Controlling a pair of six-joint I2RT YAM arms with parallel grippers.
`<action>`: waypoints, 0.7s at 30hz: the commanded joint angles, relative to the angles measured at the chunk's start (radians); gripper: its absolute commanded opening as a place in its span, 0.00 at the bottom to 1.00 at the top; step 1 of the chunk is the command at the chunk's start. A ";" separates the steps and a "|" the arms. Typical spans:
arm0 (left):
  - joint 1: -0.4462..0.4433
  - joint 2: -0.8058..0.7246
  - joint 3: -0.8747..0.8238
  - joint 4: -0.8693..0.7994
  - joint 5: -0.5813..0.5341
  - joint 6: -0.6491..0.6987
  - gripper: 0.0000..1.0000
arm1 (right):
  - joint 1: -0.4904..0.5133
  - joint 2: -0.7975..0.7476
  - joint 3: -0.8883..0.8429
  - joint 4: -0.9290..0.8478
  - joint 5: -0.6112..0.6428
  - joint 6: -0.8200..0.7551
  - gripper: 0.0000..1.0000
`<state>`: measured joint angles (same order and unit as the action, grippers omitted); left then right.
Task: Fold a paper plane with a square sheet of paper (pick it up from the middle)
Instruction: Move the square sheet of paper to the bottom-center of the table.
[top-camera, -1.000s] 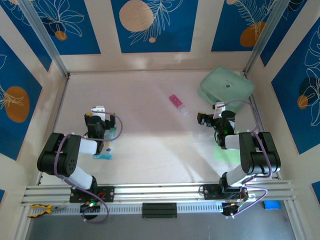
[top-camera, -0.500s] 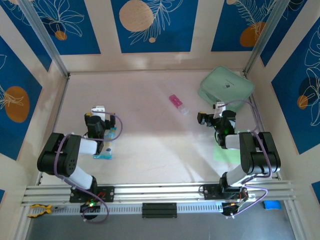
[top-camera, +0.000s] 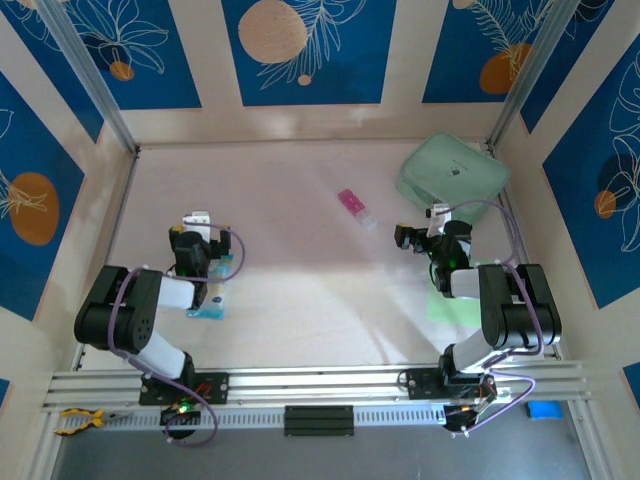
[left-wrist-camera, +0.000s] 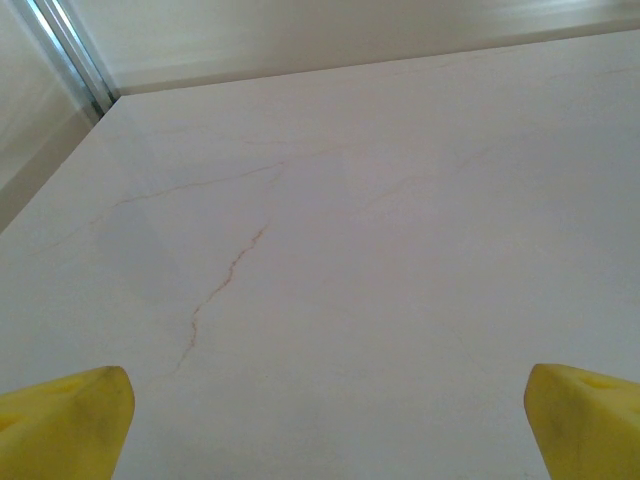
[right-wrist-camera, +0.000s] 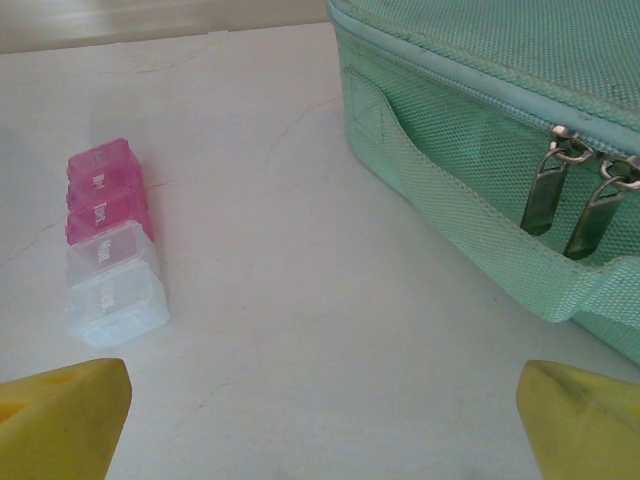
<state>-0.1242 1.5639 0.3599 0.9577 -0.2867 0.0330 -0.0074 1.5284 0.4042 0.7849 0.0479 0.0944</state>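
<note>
Pre-grasp stage, nothing folded yet. Left hand (left-wrist-camera: 322, 430) spread wide, empty, over bare desk (top-camera: 290, 200). Right hand (right-wrist-camera: 320, 425) also spread, empty, facing pink-and-white pill box (right-wrist-camera: 108, 245) and mint-green case (right-wrist-camera: 480, 130). Square sheet of paper (top-camera: 445, 306) flat on desk at near right, partly under right arm, closer to arm base than the hand. Next: bring right hand over sheet middle, lower, pinch. Thin flat paper, probably hard to lift.

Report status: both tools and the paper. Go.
Left tool open, empty. Right tool open, empty. Square sheet flat, unfolded, partly under right arm. Mint case and pill box ahead of right tool.
</note>
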 joint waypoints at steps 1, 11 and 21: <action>0.011 0.004 -0.012 0.042 0.026 0.001 1.00 | 0.005 -0.007 0.014 0.014 -0.006 -0.007 0.99; 0.008 0.005 -0.190 0.395 0.049 0.010 1.00 | 0.021 -0.051 -0.042 0.086 -0.052 -0.049 0.99; 0.009 -0.444 0.041 -0.499 -0.118 -0.166 1.00 | 0.017 -0.209 0.236 -0.555 -0.034 0.126 0.99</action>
<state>-0.1238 1.2049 0.2703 0.8558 -0.3347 -0.0330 0.0036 1.3407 0.5659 0.4675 0.0109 0.1352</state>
